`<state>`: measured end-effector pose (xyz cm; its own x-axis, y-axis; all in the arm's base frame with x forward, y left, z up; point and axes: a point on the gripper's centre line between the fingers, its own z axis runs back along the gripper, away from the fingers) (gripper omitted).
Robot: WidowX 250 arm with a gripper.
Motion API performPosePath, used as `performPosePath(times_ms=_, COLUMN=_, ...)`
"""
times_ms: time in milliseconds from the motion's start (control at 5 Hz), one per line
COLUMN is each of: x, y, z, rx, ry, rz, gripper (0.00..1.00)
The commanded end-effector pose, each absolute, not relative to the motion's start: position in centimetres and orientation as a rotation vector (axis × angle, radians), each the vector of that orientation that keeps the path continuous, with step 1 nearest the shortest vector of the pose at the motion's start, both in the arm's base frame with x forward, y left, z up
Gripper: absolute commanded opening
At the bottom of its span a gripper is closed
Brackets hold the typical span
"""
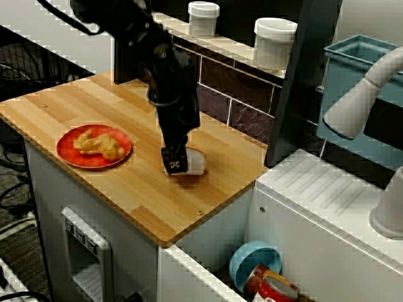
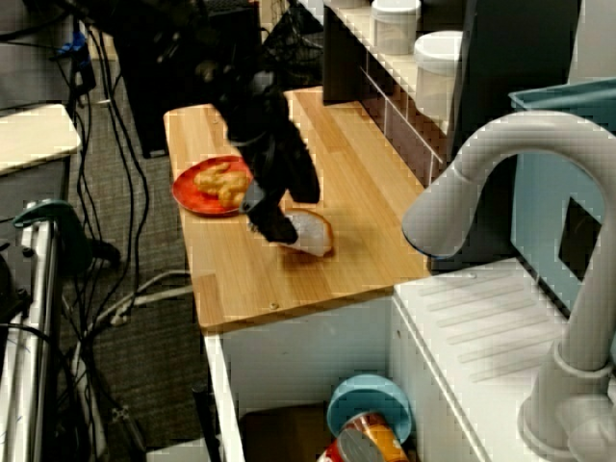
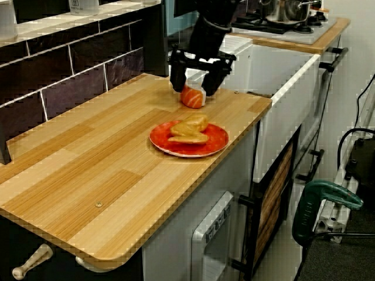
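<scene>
Sushi piece (image 3: 192,97) is lying at 3 o'clock of the red plate (image 1: 66,146) in the view from above. Your gripper (image 3: 194,85) is straddling it, fingers (image 3: 176,79) apart, so you're needing it centred between them.

sushi (image 3: 192,99) under gripper (image 3: 193,88), beside plate (image 3: 217,139)

Wooden counter (image 1: 75,100), dark tiled wall (image 1: 245,119), white drainboard (image 1: 315,195)

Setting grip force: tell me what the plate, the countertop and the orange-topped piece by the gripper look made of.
Plate: glossy red plastic or glazed ceramic, going by its rim highlights. Countertop: matte wood-grain planks, possibly laminate. Orange-topped piece: smooth with a slight sheen, probably toy plastic.
</scene>
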<state>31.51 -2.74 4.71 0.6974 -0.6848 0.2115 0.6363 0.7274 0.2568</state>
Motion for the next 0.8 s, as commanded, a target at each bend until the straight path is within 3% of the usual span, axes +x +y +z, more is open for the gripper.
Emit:
performPosePath(times_ms=0, x=32.99, y=-2.42, z=7.65, rx=0.027, ry=-0.289, rz=-0.705, gripper=1.0)
performPosePath(times_ms=600, x=32.19, y=-2.92, z=7.49, rx=0.022, ry=-0.283, rz=-0.721, gripper=1.0)
